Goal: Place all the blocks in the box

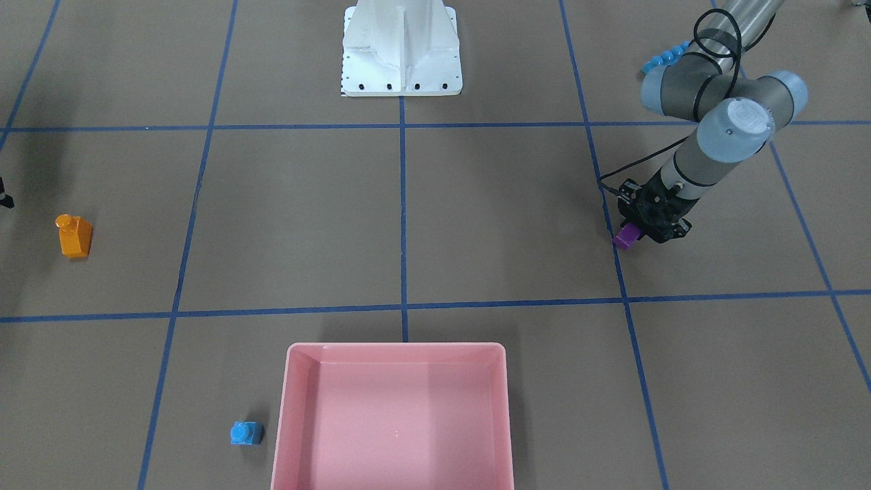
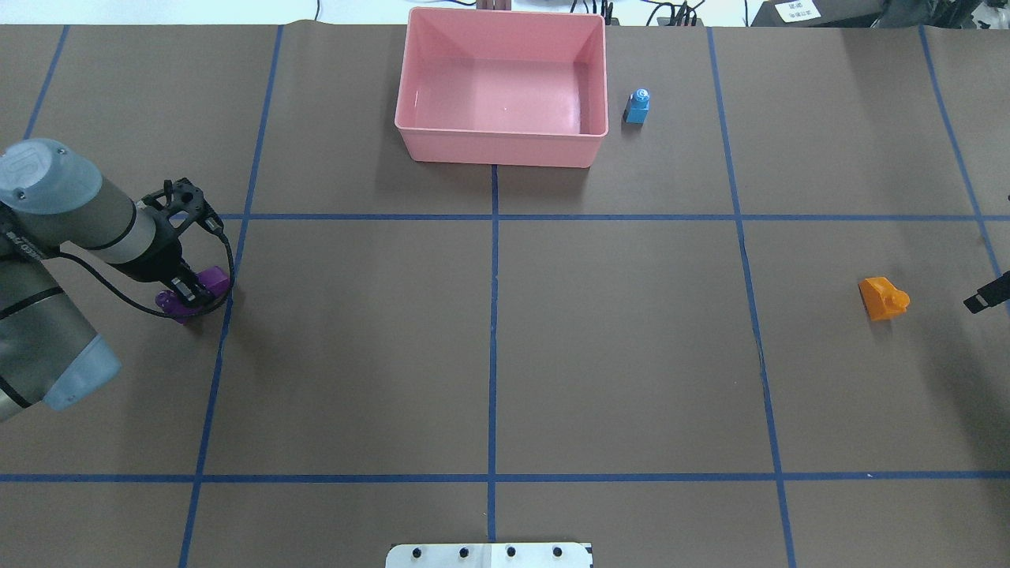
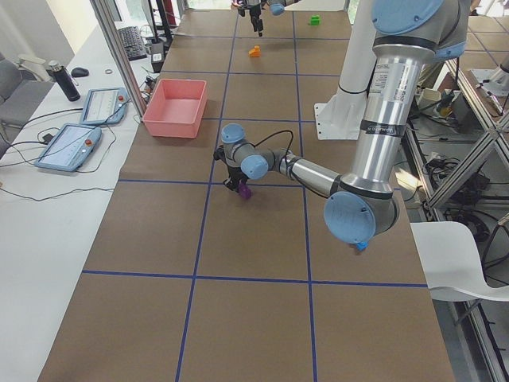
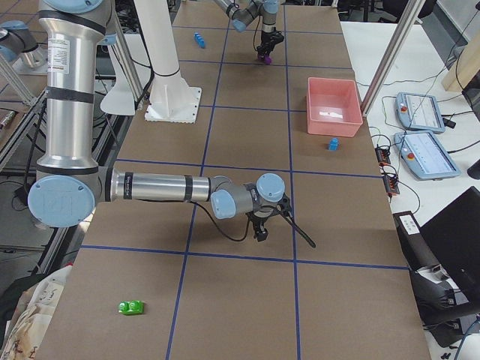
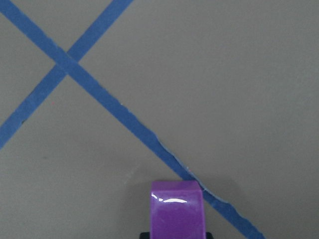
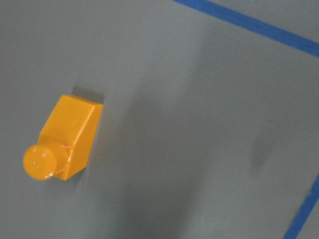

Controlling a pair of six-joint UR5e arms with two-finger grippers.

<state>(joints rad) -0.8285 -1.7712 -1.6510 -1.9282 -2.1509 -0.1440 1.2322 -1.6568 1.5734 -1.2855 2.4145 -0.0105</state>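
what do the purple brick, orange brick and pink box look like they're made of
The purple brick looks like glossy plastic: a bright highlight streaks its top. The orange brick seems the same, smooth sheen, crisp edges. The pink box is probably plastic, soft reflections on its walls.

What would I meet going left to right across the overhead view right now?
purple block → pink box → small blue block → orange block

Left claw [image 2: 188, 293] points down, pinching the purple brick [image 2: 213, 278]; right claw [image 4: 260, 232] hovers low.
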